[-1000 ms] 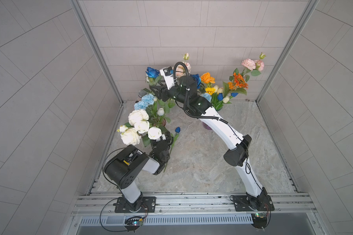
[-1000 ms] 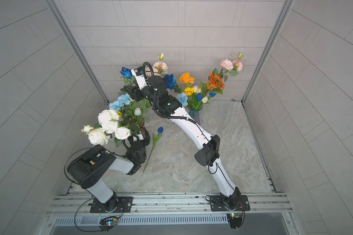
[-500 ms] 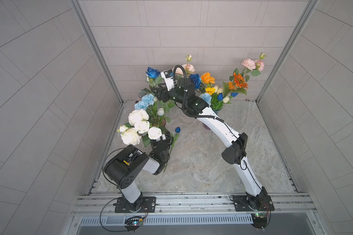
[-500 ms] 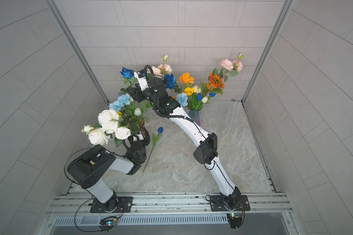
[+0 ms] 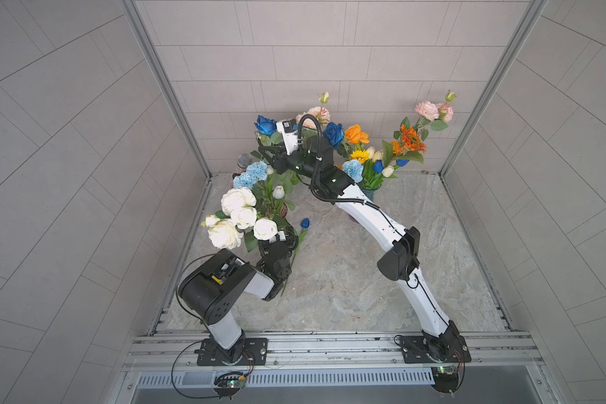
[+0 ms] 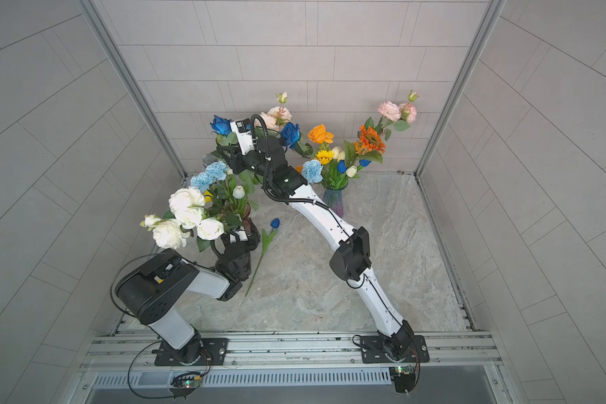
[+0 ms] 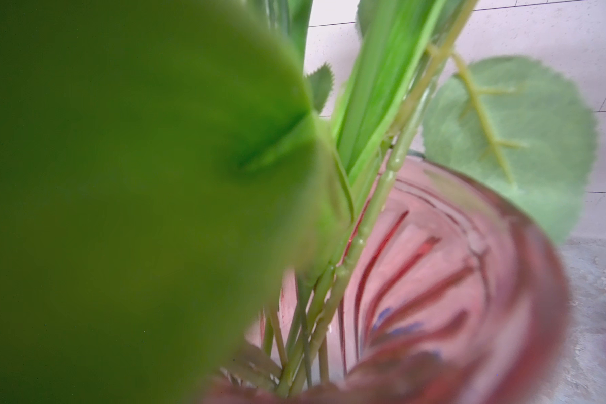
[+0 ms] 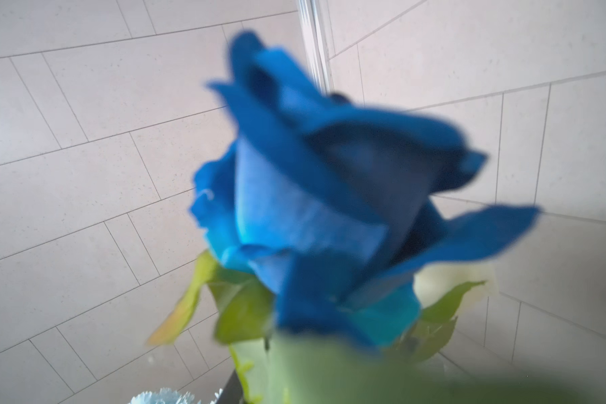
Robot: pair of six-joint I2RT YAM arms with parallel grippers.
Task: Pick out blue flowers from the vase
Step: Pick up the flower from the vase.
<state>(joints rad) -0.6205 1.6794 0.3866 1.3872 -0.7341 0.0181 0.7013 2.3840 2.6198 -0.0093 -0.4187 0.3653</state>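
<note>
Nearest me, at about 7 o'clock, the left arm has not budged in the last second. Its left gripper (image 6: 241, 236) sits low against the pink ribbed glass vase (image 7: 469, 280), buried under leaves and white roses (image 5: 237, 217), so I cannot tell whether its fingers clasp the glass or merely stand spread beside it. On that vase's 3 o'clock side a single blue tulip (image 6: 275, 222) lies flat on the marble tabletop (image 5: 329, 280), already out and unmoved. Further back in the same bouquet, around 10 o'clock, the light blue carnations (image 5: 251, 174) are untouched. The change is at 11 o'clock, where the right arm has drawn its elbow in a touch and settled. The right gripper (image 5: 265, 153) sits just beneath the dark blue rose (image 5: 266, 125), which fills the right wrist view; its fingers are lost among leaves, and I cannot tell whether they have clamped the stem. The rose has shifted only slightly to the right, so I judge the grasp is only now being made and the pull is yet to come. Farthest, toward 1 o'clock, the blue-tinted vase (image 6: 333, 201) keeps a second dark blue rose (image 5: 333, 133), a pale blue carnation (image 5: 352, 170) and blue tulip buds (image 5: 378, 166), so much remains.
</note>
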